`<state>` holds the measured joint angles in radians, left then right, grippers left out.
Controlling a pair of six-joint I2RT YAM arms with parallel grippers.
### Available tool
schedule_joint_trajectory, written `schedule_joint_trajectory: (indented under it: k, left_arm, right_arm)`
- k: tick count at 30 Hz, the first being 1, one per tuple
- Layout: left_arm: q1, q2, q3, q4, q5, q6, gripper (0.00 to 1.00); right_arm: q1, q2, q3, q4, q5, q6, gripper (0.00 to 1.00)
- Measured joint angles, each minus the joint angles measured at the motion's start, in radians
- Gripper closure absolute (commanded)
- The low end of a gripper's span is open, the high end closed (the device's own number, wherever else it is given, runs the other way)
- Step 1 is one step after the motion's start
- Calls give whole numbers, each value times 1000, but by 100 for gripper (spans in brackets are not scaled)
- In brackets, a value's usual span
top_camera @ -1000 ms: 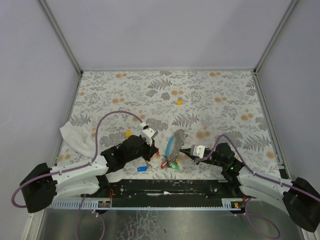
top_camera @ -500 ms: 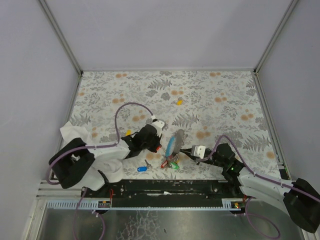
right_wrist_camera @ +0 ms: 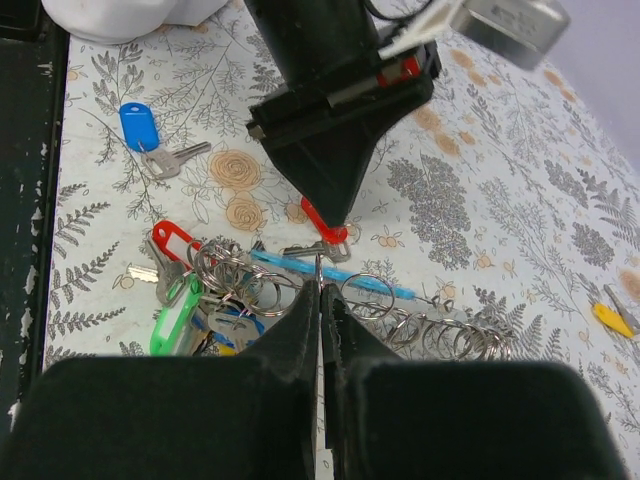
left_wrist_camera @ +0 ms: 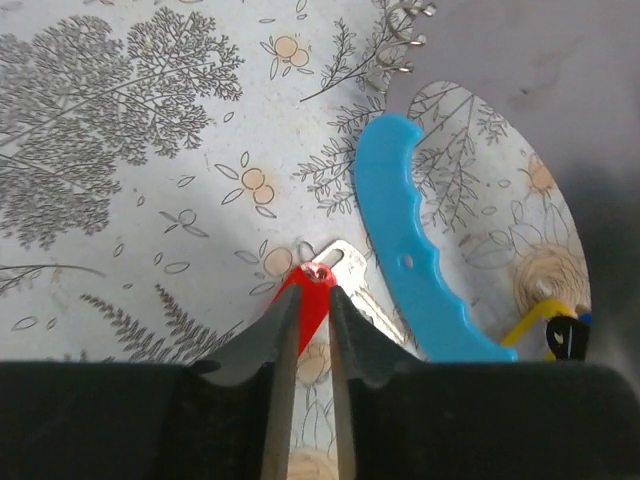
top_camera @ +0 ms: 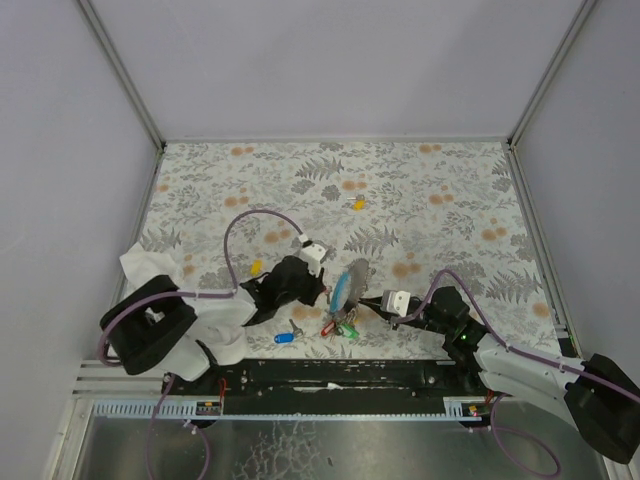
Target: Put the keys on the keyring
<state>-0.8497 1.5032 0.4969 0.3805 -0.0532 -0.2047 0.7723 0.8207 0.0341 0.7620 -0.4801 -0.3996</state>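
Note:
The keyring is held up by my right gripper, with red and green tagged keys on it. It has small metal rings and a light-blue piece along its grey body. My right gripper is shut on one thin metal ring of it, held upright. My left gripper points down with its jaws a narrow gap apart. A red-headed key lies flat under the tips, its blade toward the blue piece. In the top view the left gripper and the right gripper flank the cluster.
A blue key lies loose near the front edge. One yellow key lies just behind my left arm and another yellow key lies farther back. A white cloth is bunched at the left edge.
My left arm has swung in toward the keyring and its gripper has come down beside the blue piece. Its jaws have parted a little. The right arm has held still.

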Motion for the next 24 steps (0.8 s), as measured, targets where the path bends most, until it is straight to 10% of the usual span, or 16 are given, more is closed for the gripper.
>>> schedule_joint_trajectory:
  k: [12,24]
  left_arm:
    - [0,-426,-203,168,240,206,63]
    - [0,-369,-127,187,623,390,61]
  right_arm:
    - [0,-23,0,6,-19,-10,100]
    - [0,-43,35,-65,-90,-31,100]
